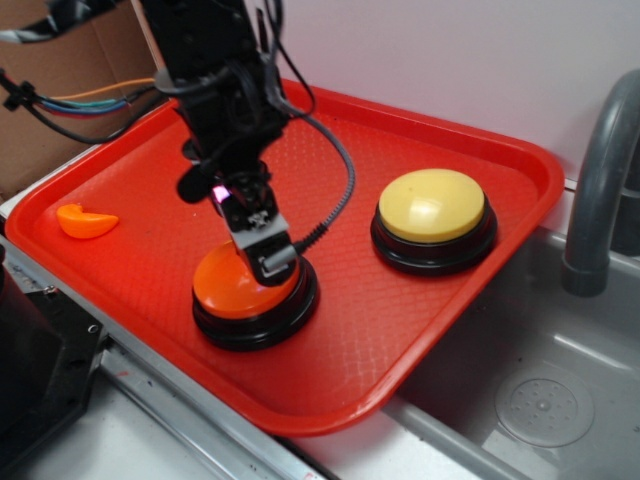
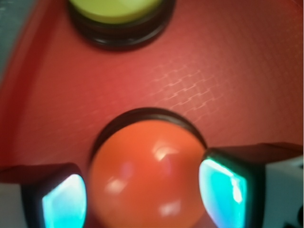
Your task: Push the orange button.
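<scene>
The orange button (image 1: 225, 290), a glossy orange dome on a black round base, stands near the front of the red tray (image 1: 400, 330). My gripper (image 1: 262, 255) is right on top of it, reaching down from above. In the wrist view the dome (image 2: 147, 175) fills the space between the two fingers (image 2: 64, 202), which stand wide apart on either side of it, so the gripper (image 2: 147, 194) is open. Whether the fingers touch the dome I cannot tell.
A pale yellow button (image 1: 432, 205) of the same shape stands to the right on the tray. A small orange wedge (image 1: 85, 221) lies at the tray's left. A grey sink (image 1: 540, 400) and faucet (image 1: 600, 190) lie to the right.
</scene>
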